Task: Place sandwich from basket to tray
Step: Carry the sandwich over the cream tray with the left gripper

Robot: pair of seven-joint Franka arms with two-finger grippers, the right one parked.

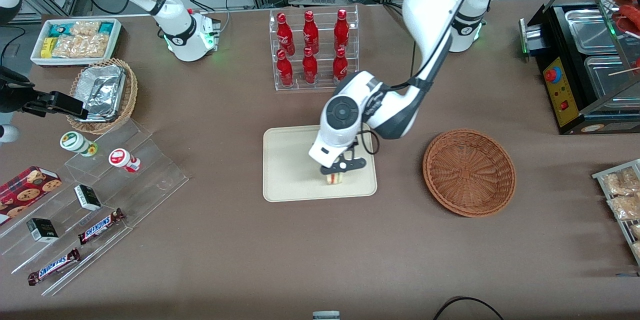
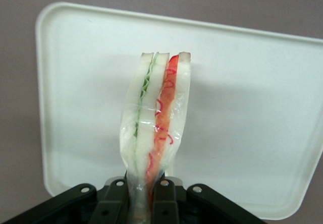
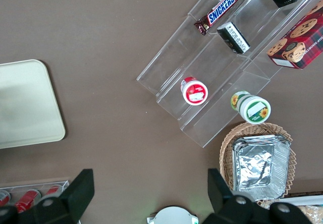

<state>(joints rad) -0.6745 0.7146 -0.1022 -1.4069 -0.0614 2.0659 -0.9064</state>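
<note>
My left gripper [image 1: 336,174] hangs over the cream tray [image 1: 290,170], near the tray's edge closest to the front camera. It is shut on the clear-wrapped sandwich [image 2: 155,118], whose red, green and white layers stick out from between the black fingers [image 2: 115,199]. In the front view only a pale bit of the sandwich [image 1: 334,178] shows under the gripper. The tray [image 2: 242,108] lies right below the sandwich. The reddish-brown wicker basket [image 1: 469,172] sits beside the tray toward the working arm's end, with nothing in it.
A clear rack of red bottles [image 1: 312,49] stands farther from the front camera than the tray. Stepped acrylic shelves with candy bars [image 1: 100,225] and a tan basket of foil containers [image 1: 104,95] lie toward the parked arm's end. A black appliance [image 1: 585,60] stands at the working arm's end.
</note>
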